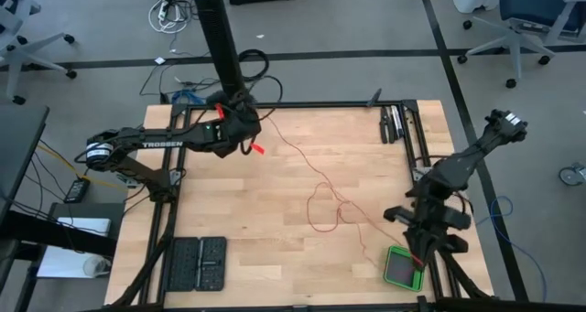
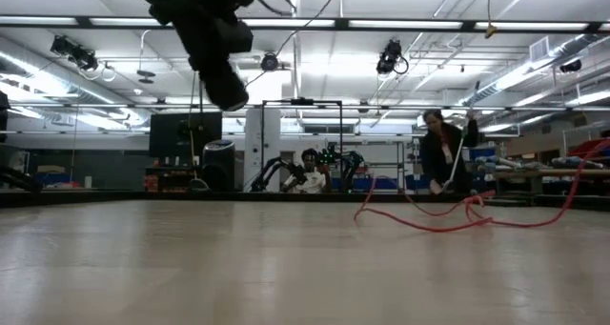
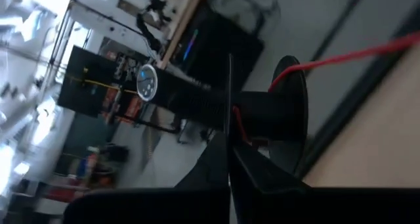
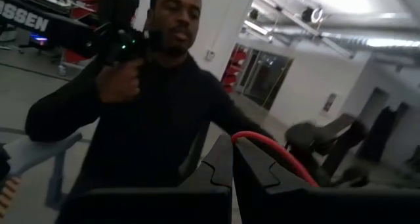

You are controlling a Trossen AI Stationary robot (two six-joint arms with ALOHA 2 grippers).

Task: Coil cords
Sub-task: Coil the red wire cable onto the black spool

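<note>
1. Starting at the left of the light wooden slatted table (image 1: 302, 266), we see a flat black ribbed tray (image 1: 195, 263) lying near the front edge.
2. Our left gripper (image 1: 249, 140) hangs above the far-left part of the table with its fingers (image 3: 216, 168) clenched together; in the left wrist view the thin red-orange cord (image 1: 322, 200) passes right at the pinched tips, so we appear to be grasping one end of it.
3. From there the cord (image 2: 448, 215) runs rightward and toward the near side across the bare wood, forming a loose loop around the middle of the table, then carries on to the right.
4. A cluster of dark pen-like tools (image 1: 395, 123) rests at the far-right edge of the table.
5. Our right gripper (image 1: 423, 248) sits over the near-right corner, just beside a small green square device (image 1: 402, 268); its fingers (image 4: 252, 175) are pressed shut, with the cord (image 4: 279, 155) arching out from between them.
6. Beyond the right gripper, the right wrist view shows a person in a dark sweater (image 4: 147, 112) holding up a dark handheld device (image 4: 125, 43).
</note>
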